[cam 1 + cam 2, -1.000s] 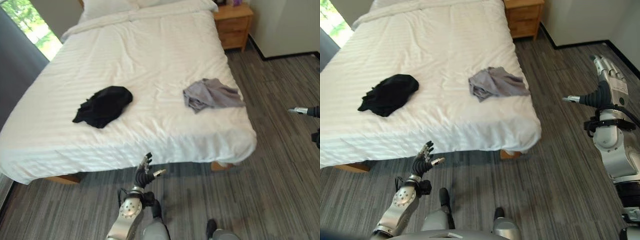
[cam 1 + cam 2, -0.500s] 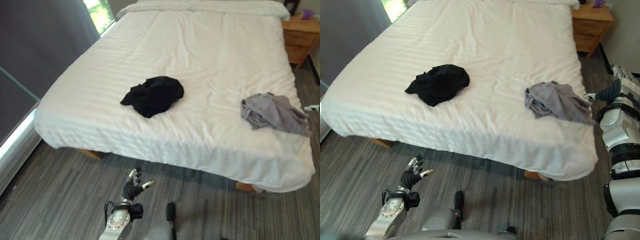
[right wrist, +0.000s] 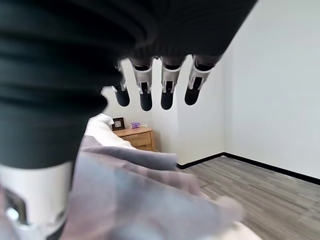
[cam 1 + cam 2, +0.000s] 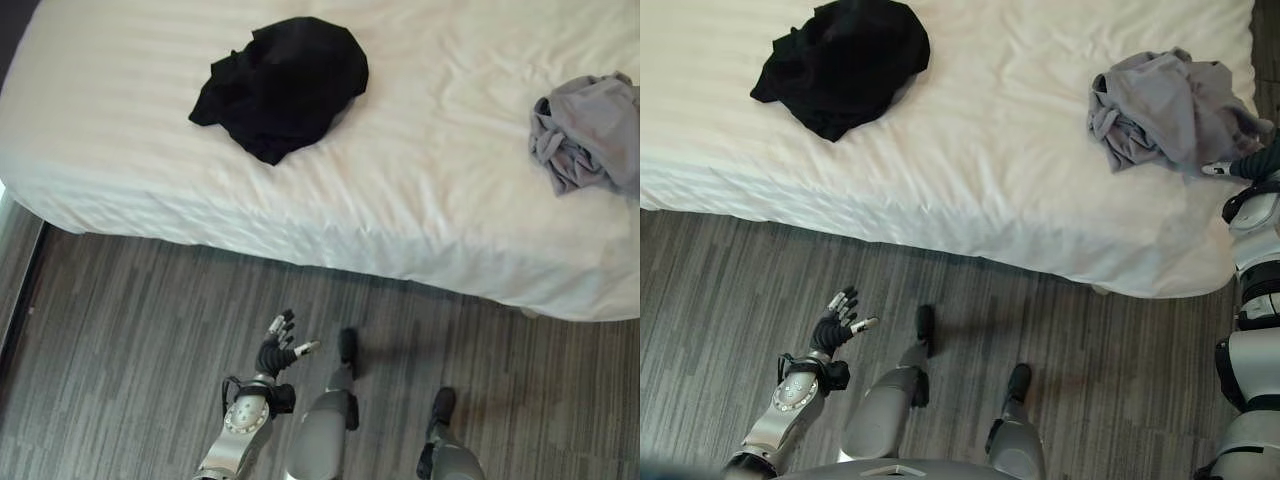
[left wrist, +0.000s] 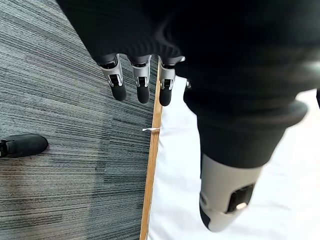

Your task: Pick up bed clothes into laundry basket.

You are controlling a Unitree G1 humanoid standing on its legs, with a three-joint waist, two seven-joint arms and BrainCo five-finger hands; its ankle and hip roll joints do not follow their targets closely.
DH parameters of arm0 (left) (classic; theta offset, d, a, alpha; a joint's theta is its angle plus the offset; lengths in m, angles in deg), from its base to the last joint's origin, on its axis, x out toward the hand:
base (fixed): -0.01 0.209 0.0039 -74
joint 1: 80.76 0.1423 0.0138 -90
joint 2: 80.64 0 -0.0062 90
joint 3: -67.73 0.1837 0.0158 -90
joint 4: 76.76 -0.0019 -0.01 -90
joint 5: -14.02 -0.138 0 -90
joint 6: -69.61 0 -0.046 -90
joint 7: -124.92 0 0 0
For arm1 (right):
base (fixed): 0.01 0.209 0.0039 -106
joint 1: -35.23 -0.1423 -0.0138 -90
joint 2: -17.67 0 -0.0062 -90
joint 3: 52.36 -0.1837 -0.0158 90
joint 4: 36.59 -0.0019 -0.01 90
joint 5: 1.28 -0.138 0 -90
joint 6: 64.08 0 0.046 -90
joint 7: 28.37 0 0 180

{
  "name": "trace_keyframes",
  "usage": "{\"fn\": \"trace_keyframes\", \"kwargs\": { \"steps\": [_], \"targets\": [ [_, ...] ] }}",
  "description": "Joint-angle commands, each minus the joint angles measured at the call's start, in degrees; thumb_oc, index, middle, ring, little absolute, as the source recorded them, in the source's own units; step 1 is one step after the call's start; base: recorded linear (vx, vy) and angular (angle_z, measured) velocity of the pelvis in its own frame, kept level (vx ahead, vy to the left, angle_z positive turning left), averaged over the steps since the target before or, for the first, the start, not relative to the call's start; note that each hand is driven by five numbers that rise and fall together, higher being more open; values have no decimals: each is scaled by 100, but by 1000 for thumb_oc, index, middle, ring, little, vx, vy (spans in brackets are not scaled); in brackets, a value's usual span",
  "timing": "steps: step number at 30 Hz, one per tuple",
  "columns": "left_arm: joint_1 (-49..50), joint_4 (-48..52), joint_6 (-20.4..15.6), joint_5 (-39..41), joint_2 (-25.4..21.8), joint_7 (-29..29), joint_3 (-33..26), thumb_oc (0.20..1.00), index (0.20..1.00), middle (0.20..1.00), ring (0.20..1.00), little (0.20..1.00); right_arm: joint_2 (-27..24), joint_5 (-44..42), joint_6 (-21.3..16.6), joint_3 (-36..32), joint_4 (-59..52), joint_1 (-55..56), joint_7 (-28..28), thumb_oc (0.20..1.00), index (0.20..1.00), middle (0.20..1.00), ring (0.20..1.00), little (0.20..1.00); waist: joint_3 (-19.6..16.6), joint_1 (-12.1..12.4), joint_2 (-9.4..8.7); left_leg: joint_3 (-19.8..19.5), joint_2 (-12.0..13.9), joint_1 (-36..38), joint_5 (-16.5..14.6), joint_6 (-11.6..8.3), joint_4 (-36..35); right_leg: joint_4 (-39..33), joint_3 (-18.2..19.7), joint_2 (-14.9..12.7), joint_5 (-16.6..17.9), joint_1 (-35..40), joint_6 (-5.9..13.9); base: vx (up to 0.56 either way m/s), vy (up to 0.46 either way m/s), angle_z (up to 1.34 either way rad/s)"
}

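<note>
Step in hand: approach, nothing picked yet. My right hand (image 4: 1252,166) near grey cloth (image 4: 1170,105), at bed (image 4: 970,190) right edge, fingers straight and apart, holding nothing. Black cloth (image 4: 285,80) lies on bed well left of grey one, near front edge. My left hand (image 4: 277,350) hangs low over floor (image 4: 120,330) in front of bed, fingers relaxed, empty. I judge next move: reach right hand over grey cloth, close fingers on folds, lift. White sheet is smooth, lightly creased. Floor grey, striped. Nightstand (image 3: 140,137) beside bed, white wall (image 3: 270,85) behind it.

black clothes (image 4: 843,62) on bed (image 4: 970,190) | grey clothes (image 4: 1168,107), right hand (image 4: 1252,168) perhaps touching
</note>
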Motion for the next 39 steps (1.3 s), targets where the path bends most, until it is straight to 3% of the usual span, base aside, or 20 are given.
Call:
{"fn": "trace_keyframes", "kwargs": {
  "steps": [1,8,16,17,18,19,21,22,23,24,25,26,29,30,31,32,36,39],
  "targets": [
    [-278,-76,-317,60,-35,85,266,1000,1000,1000,1000,1000,-768,-172,-101,440,-313,-732,419,1000,1000,1000,1000,1000,-23,194,-85,67,606,124,-239,-1049,37,74,-103,-479,157,46,416,65,24,8],
    [-413,-69,-377,161,-96,136,237,1000,1000,1000,1000,1000,-744,-409,-176,411,-131,-759,365,1000,1000,1000,1000,1000,18,322,-110,40,460,-68,-295,-1008,37,74,-244,-643,311,-57,416,58,17,6],
    [-545,-269,-393,331,-142,117,194,1000,1000,1000,1000,1000,-139,-1354,-347,395,748,-668,-262,1000,1000,1000,1000,1000,170,578,-127,95,335,-284,-357,-936,37,74,-480,-772,339,-43,416,0,0,2],
    [-555,-258,-389,405,-221,115,141,1000,1000,1000,1000,1000,63,-1495,-372,457,816,-681,-392,1000,1000,1000,1000,1000,249,657,-178,184,335,-241,-435,-877,64,74,-663,-780,440,29,416,-112,81,1],
    [-486,-215,-395,540,-402,123,-38,1000,1000,1000,1000,1000,244,-1494,-398,806,901,-990,-559,200,200,200,200,200,452,898,-264,378,355,-52,-716,-811,127,583,-1151,-816,372,-52,416,-109,81,-10],
    [-481,-210,-393,545,-400,119,-60,1000,1000,1000,1000,1000,261,-1496,-400,841,922,-1036,-562,200,200,200,200,200,469,893,-273,397,350,-37,-732,-808,130,644,-1123,-838,331,-76,416,-88,139,-50],
    [-389,-283,-339,534,-453,95,-182,1000,1000,1000,1000,1000,428,-1512,-460,907,877,-953,-708,200,200,200,200,200,645,854,-151,527,345,182,-810,-672,132,1700,-1181,-739,249,-671,416,7,193,-75],
    [-388,-327,-299,486,-439,75,-183,1000,1000,1000,1000,1000,566,-1583,-516,799,827,-700,-742,200,200,200,200,200,705,711,-70,532,345,347,-867,-620,133,2042,-943,-532,78,-990,393,59,151,-46],
    [-409,-251,-274,455,-423,90,-209,1000,1000,1000,1000,1000,633,-1731,-566,583,624,-245,-782,200,200,200,200,200,788,497,-13,524,383,522,-806,-553,182,2161,-630,-101,35,-1402,248,176,25,-34],
    [-408,-168,-287,478,-424,119,-319,1000,1000,1000,1000,1000,568,-1721,-559,413,161,169,-780,200,200,200,200,200,833,232,-27,410,352,712,-902,-550,285,1963,-310,187,-41,-1504,210,307,-37,-18],
    [-446,-190,-300,429,-438,142,-524,1000,1000,1000,1000,1000,301,-1612,-541,102,-378,701,-795,200,200,200,200,200,858,1,10,309,291,978,-1079,-544,486,1569,-407,214,29,-1437,42,304,-44,19],
    [-448,-190,-301,429,-447,143,-508,1000,1000,1000,1000,1000,296,-1605,-532,60,-405,750,-793,200,200,200,200,200,868,12,17,299,297,992,-1086,-546,491,1554,-419,220,32,-1408,41,289,-38,68],
    [-810,-393,-299,153,-476,366,-922,1000,1000,1000,1000,1000,-80,-1752,-680,-829,-1764,1749,-671,200,200,200,200,200,636,-350,-42,293,163,1450,-1484,-504,795,1150,-596,147,195,-1068,-83,172,-90,61],
    [-817,-394,-299,151,-484,367,-902,1000,1000,1000,1000,1000,-81,-1744,-666,-889,-1802,1814,-670,200,200,200,200,200,650,-337,-38,283,166,1462,-1493,-503,807,1136,-608,150,199,-1039,-81,245,-117,47],
    [-910,-516,-251,-65,-535,534,-1125,1000,1000,1000,1000,1000,-137,-1881,-824,-1650,-2412,2539,-559,200,200,200,200,200,387,-548,-53,290,126,1725,-1644,-579,1080,779,-522,238,168,-504,-216,281,-130,24],
    [-998,-573,-245,-113,-561,660,-1330,1000,1000,1000,1000,1000,-258,-1987,-898,-1980,-2653,2666,-478,200,200,200,200,200,260,-624,-68,323,128,1784,-1692,-654,1375,657,-538,237,169,-271,-242,355,-164,-8],
    [-1274,-473,-193,-544,-723,1163,-1807,1000,1000,1000,1000,1000,-423,-2344,-1147,-3105,-3730,3170,-290,200,200,200,200,200,57,-802,-135,80,163,1732,-1351,-1061,2842,188,-408,352,140,548,-422,182,-62,-15],
    [-1541,-610,-31,-950,-956,1602,-2091,1000,1000,1000,1000,1000,-263,-2439,-1242,-3456,-4286,3378,-212,200,200,200,200,200,-125,-993,-140,117,317,1591,-1387,-1003,2877,128,-223,289,78,678,-395,81,27,-66]
  ]
}}
